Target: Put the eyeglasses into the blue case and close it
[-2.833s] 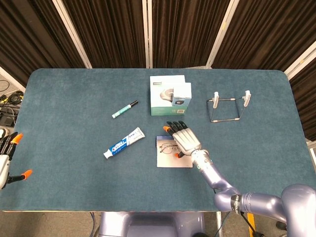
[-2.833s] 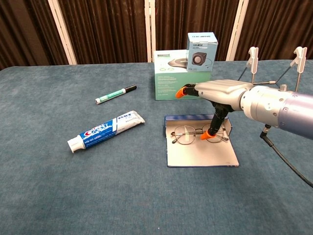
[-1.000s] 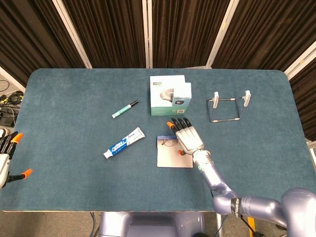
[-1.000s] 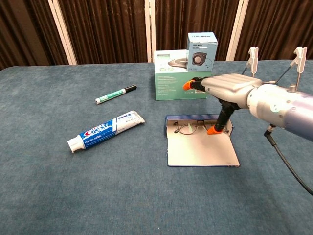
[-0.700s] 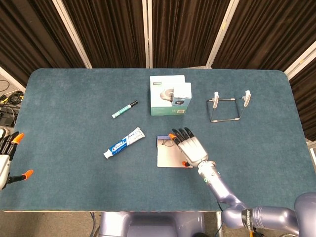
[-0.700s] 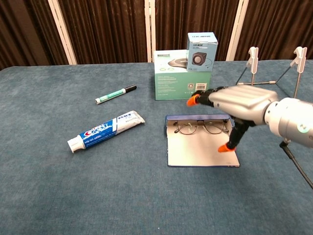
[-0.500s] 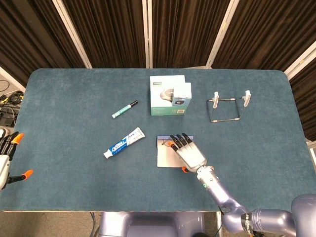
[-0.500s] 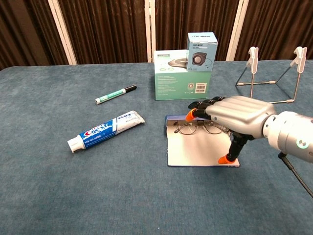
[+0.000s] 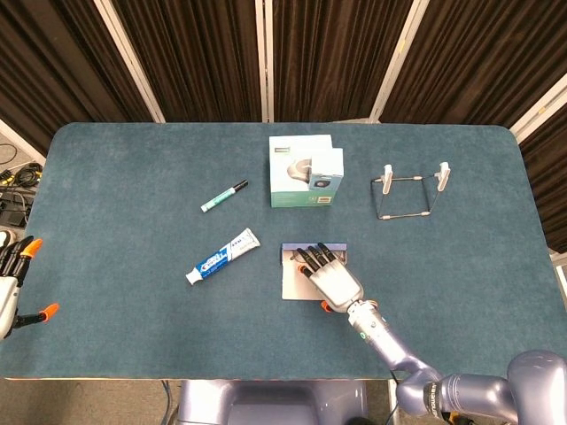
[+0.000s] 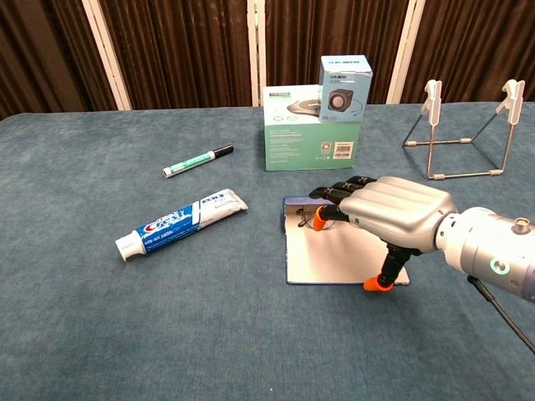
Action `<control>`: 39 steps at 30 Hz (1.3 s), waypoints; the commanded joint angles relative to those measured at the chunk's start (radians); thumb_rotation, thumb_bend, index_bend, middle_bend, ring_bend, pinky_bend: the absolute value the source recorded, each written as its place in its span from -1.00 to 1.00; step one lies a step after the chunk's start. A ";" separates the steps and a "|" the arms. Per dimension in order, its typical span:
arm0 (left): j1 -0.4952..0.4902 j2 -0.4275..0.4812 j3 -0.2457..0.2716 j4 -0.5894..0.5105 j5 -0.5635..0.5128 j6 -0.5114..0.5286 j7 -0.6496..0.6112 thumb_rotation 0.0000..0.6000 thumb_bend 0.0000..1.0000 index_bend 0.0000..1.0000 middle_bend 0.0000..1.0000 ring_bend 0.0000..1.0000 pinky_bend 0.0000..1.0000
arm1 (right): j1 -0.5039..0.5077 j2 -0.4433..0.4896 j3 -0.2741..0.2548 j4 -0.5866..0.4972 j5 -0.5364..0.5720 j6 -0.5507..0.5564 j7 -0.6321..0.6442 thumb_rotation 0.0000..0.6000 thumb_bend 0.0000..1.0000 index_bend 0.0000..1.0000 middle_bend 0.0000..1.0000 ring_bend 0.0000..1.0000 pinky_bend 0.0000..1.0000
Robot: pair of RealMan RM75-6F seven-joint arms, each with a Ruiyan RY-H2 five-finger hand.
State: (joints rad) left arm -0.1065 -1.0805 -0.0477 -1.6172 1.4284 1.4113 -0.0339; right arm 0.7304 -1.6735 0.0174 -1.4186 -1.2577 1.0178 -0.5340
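Blue case (image 9: 292,276) lies open at frame centre, right hand (image 9: 335,279) spread flat over it.
Head view: its fingers point upper left, holding nothing; the left hand (image 9: 11,285) waits open at far left.
Chest view: the eyeglasses (image 10: 303,219) sit along the case's far edge under the fingertips (image 10: 320,219); thumb at the lid's near edge.

Dark curtains (image 9: 204,53) — white posts, teal-clothed table (image 9: 115,212)
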 commanded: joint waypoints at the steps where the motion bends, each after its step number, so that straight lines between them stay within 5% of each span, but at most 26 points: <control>1: 0.000 -0.001 0.000 0.001 -0.002 -0.001 0.002 1.00 -1.00 -1.00 -1.00 -1.00 -1.00 | -0.002 -0.009 0.003 0.013 -0.009 -0.005 0.007 1.00 -0.84 -0.46 -1.00 -1.00 -1.00; 13: -0.003 -0.006 -0.002 0.002 -0.010 -0.007 0.011 1.00 -1.00 -1.00 -1.00 -1.00 -1.00 | -0.009 -0.033 0.006 0.067 -0.037 -0.022 0.022 1.00 -0.79 -0.42 -1.00 -1.00 -1.00; 24: -0.003 -0.005 -0.002 0.002 -0.010 -0.008 0.009 1.00 -1.00 -1.00 -1.00 -1.00 -1.00 | -0.016 -0.036 0.012 0.078 -0.058 -0.030 0.031 1.00 -0.33 -0.30 -1.00 -1.00 -1.00; 39: -0.003 -0.003 -0.002 0.002 -0.010 -0.007 0.004 1.00 -1.00 -1.00 -1.00 -1.00 -1.00 | -0.016 -0.043 0.050 0.098 -0.079 -0.017 0.060 1.00 -0.29 -0.27 -1.00 -1.00 -1.00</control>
State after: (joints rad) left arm -0.1094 -1.0833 -0.0499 -1.6158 1.4186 1.4039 -0.0295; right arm 0.7138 -1.7149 0.0655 -1.3223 -1.3376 1.0010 -0.4749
